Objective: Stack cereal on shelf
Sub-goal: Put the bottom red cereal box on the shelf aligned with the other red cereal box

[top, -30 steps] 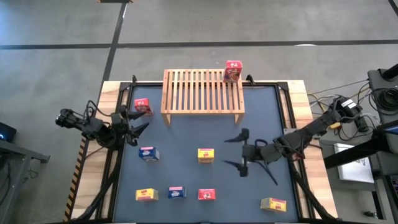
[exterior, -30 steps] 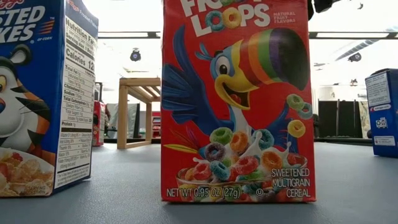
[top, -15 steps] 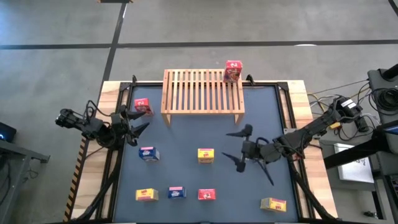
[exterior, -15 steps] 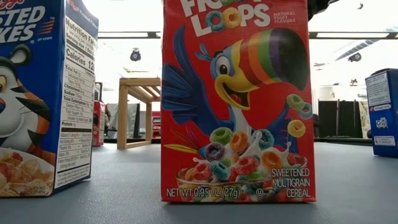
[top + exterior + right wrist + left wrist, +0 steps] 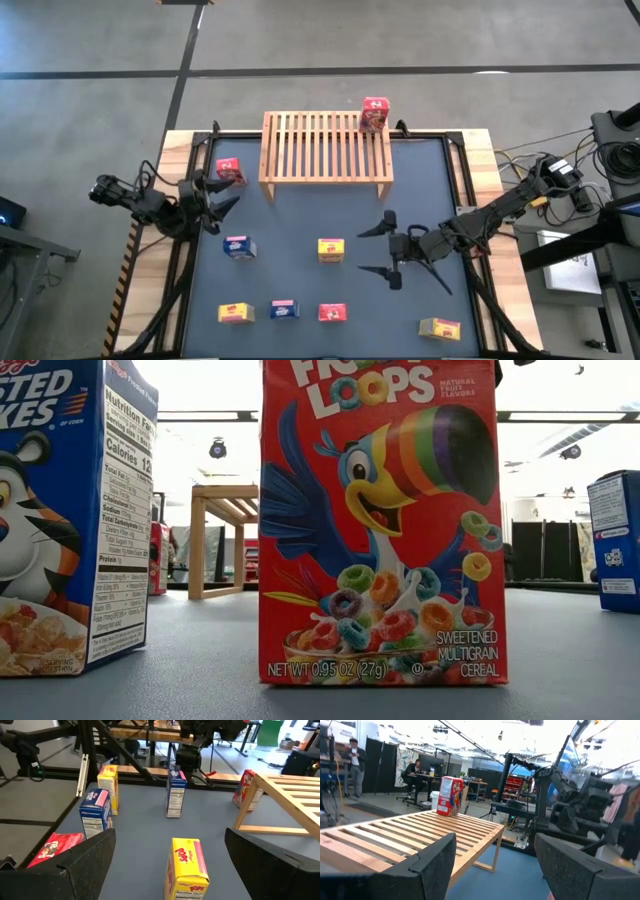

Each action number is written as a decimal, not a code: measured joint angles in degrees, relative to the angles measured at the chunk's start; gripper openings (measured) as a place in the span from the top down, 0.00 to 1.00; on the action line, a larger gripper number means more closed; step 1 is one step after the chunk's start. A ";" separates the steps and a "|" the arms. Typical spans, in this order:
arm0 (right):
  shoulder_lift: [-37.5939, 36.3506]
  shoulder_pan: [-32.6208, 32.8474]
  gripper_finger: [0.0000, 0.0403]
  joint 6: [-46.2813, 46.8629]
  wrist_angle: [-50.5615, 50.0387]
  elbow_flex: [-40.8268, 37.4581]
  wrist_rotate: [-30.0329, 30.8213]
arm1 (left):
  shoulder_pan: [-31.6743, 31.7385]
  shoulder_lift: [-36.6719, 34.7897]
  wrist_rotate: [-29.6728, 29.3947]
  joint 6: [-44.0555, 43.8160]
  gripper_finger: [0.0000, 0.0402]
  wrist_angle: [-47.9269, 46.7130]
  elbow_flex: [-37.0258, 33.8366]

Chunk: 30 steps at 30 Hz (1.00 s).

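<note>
The wooden rack (image 5: pixel 326 148) stands at the table's far middle, with one red box (image 5: pixel 374 114) upright on its far right corner. My right gripper (image 5: pixel 377 250) is open just right of an upright yellow box (image 5: pixel 331 250). In the right wrist view that box (image 5: pixel 186 867) stands ahead, between the two fingers, untouched. My left gripper (image 5: pixel 220 196) is open and empty at the left edge, near another red box (image 5: pixel 229 171). A blue box (image 5: pixel 238 247) stands on the mat left of the middle.
Along the near edge stand a yellow box (image 5: pixel 235 313), a blue box (image 5: pixel 284 310) and a red box (image 5: pixel 332 313). Another yellow box (image 5: pixel 440 328) lies at the near right. The low view is filled by the red box (image 5: pixel 380 520) and a blue one (image 5: pixel 60 520).
My right gripper has shifted a little toward the near edge, staying open beside the yellow box. No box has moved.
</note>
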 joint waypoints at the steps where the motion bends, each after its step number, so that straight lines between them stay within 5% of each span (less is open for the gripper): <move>1: 0.00 0.00 0.10 -0.09 0.08 0.00 0.01 | -0.01 0.00 0.00 -1.12 0.37 0.24 0.00; 6: 0.00 0.00 0.10 -0.60 0.34 0.00 0.01 | -0.02 0.00 4.51 -8.16 0.37 1.56 0.00; 12: 0.00 0.00 0.10 -1.43 0.38 0.00 0.31 | -0.06 1.08 25.11 -7.01 0.37 7.51 0.00; 17: 0.00 -0.09 0.10 -2.92 0.45 0.00 0.47 | -0.04 5.99 27.26 -5.63 0.37 17.67 0.00; 26: -0.62 -0.09 0.10 -6.94 0.34 0.00 0.51 | -0.06 33.14 27.43 -2.72 0.37 39.58 1.37; 30: -2.68 -0.07 0.10 -7.47 -0.19 0.02 4.03 | -0.15 45.04 30.79 -0.34 0.37 33.54 10.04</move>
